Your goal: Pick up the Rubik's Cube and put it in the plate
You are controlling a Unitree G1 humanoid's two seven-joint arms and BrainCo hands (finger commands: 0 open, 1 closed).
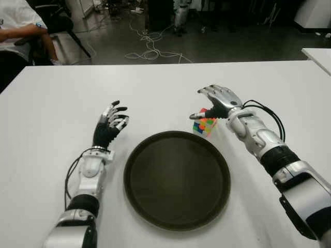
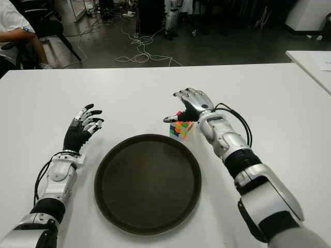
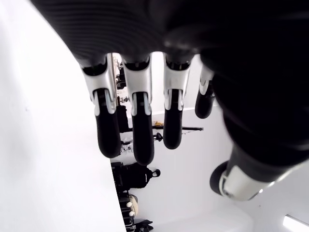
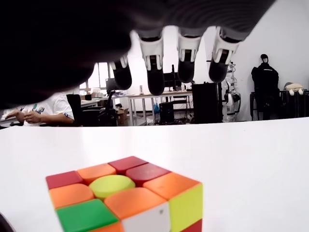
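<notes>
The Rubik's Cube (image 1: pixel 205 125) stands on the white table just past the far right rim of the dark round plate (image 1: pixel 155 206). My right hand (image 1: pixel 216 102) hovers over the cube, fingers spread and thumb reaching down beside it without gripping. In the right wrist view the cube (image 4: pixel 130 198) sits free on the table below the fingertips (image 4: pixel 155 79). My left hand (image 1: pixel 109 123) shows left of the plate, fingers spread and holding nothing.
The white table (image 1: pixel 62 103) stretches wide around the plate. A seated person (image 1: pixel 20 31) is at the far left beyond the table's edge. Cables (image 1: pixel 150 46) lie on the dark floor behind. Another white table corner (image 1: pixel 318 54) shows at the far right.
</notes>
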